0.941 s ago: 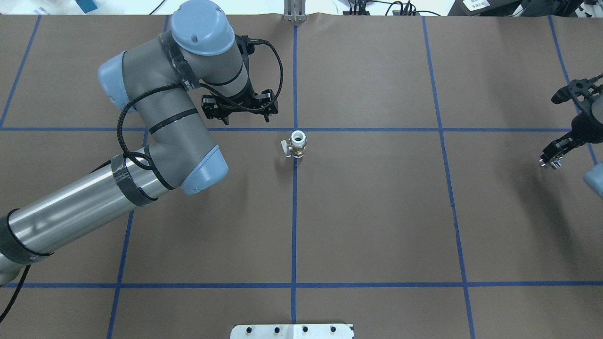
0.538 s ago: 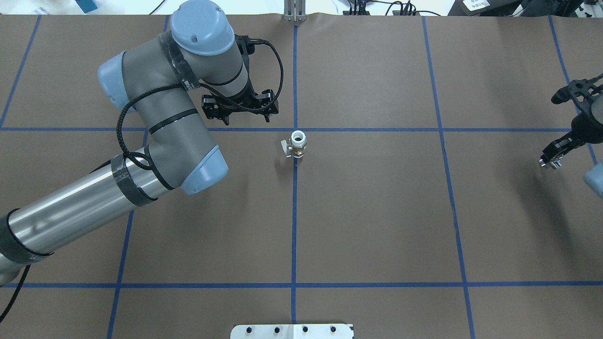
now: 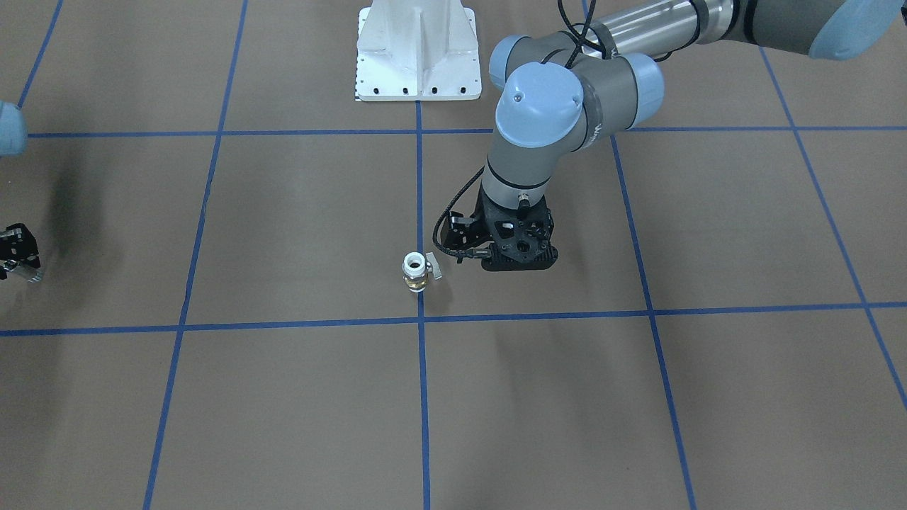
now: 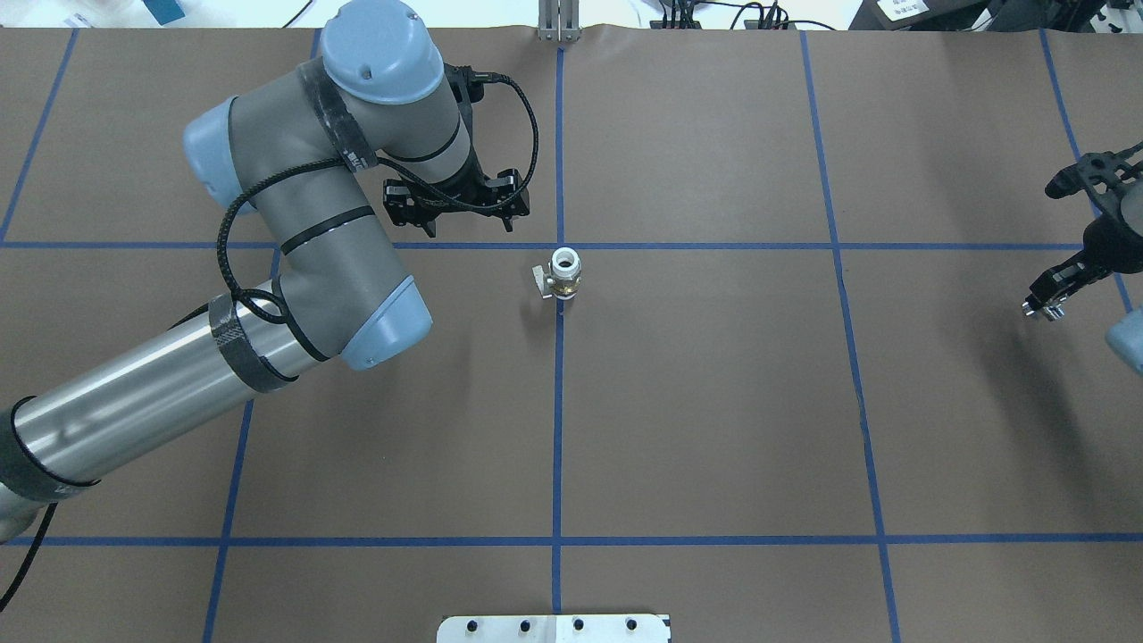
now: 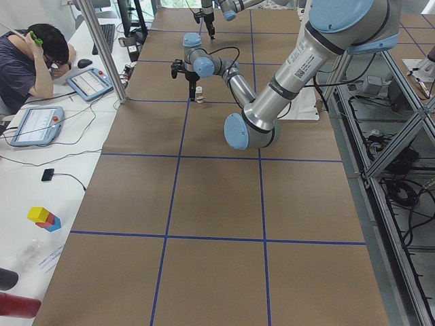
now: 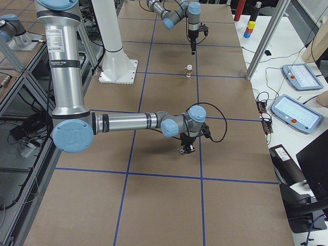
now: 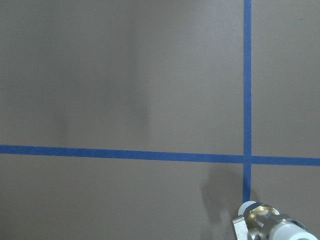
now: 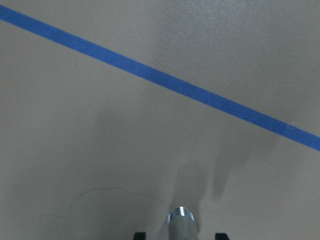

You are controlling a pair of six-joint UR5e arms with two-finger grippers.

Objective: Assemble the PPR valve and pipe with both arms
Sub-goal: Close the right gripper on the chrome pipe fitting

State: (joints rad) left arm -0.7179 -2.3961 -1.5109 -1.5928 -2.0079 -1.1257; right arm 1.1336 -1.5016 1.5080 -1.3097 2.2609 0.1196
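Two black two-finger end effectors, one on each grey arm, over a brown paper-covered table [image 4: 714,402] crossed by blue tape lines [image 4: 714,246].

1. Left end effector [image 4: 467,223]: points down at the table, raised off the surface. Fingers spread wide, nothing between them, touching nothing. It sits just to the left of the centre crossing of the tape lines, on the far side of the cross line as the overhead view shows it.

2. Brass-and-white PPR valve [image 4: 564,274] with a small grey side lever: stands upright on the table, one white collar end facing up. It rests on the centre tape line, just on the near side of the crossing. The lever sticks out to the left. The valve is near the left end effector but apart from it, and shows at the lower right edge of the left wrist view.

3. Right end effector [image 4: 1047,304]: at the far right of the table, raised off the surface and well apart from the valve. Its fingers are closing around a short shiny silver-grey metal pipe [image 8: 182,222], which stands on the table.
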